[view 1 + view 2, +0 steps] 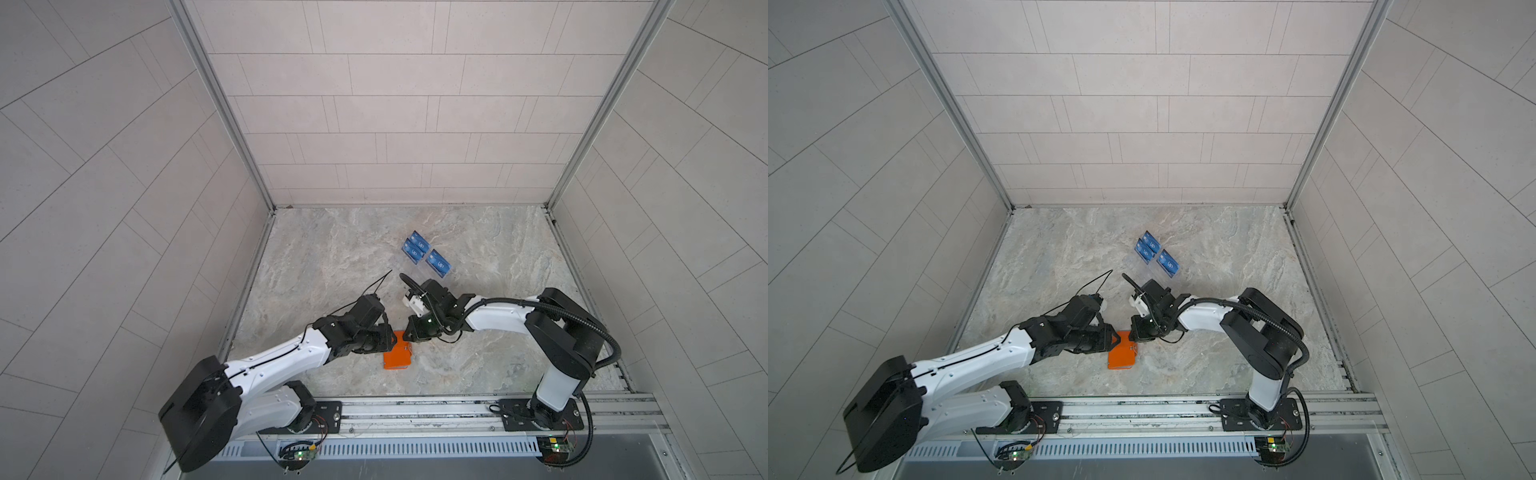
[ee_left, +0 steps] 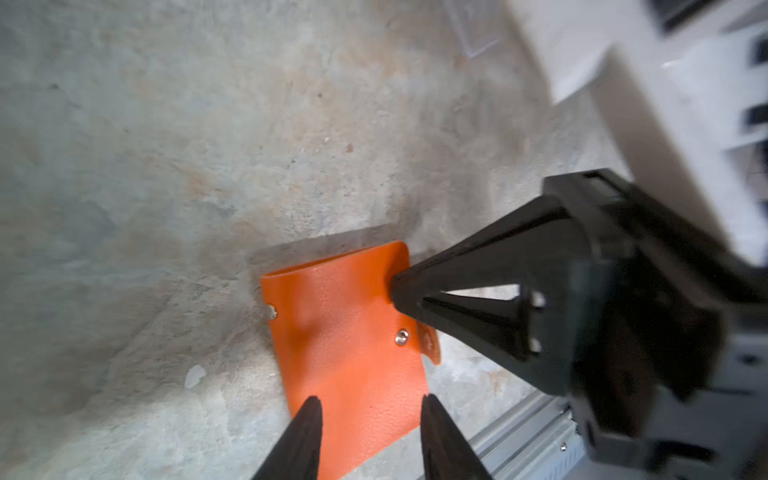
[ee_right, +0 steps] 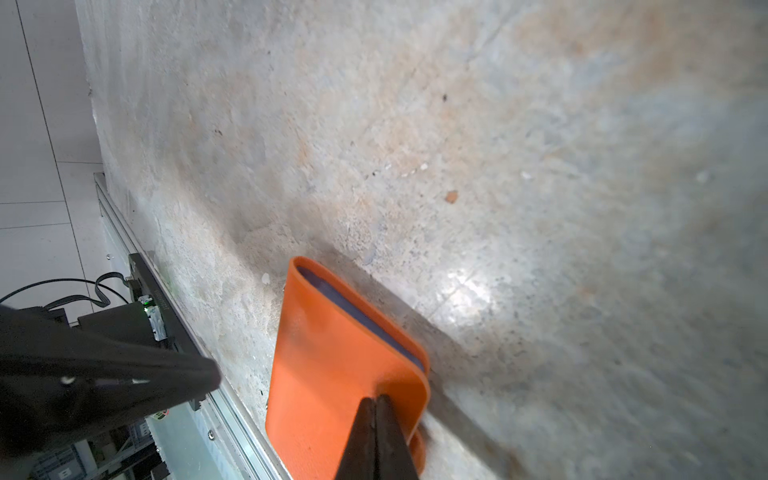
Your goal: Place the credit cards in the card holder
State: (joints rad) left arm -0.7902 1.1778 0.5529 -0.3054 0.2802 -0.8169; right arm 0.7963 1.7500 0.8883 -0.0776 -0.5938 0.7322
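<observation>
The orange card holder point(image 1: 397, 360) point(image 1: 1122, 358) lies closed near the table's front edge. My left gripper point(image 2: 370, 405) point(image 1: 392, 338) hangs open over its near end, one fingertip point(image 2: 309, 415) over the cover and the other at its side edge. My right gripper point(image 3: 376, 401) point(image 1: 409, 332) is shut at the cover's edge by the snap tab point(image 2: 430, 347), and the cover point(image 3: 332, 365) curls up around its tips. Three blue credit cards point(image 1: 415, 247) point(image 1: 1169, 264) stand farther back, in both top views. No card is in either gripper.
A clear acrylic stand point(image 1: 1138, 266) carries the blue cards behind the right gripper. The metal rail point(image 1: 415, 409) with both arm bases runs along the front edge, close to the card holder. Tiled walls enclose the marble table point(image 1: 332, 257) on three sides.
</observation>
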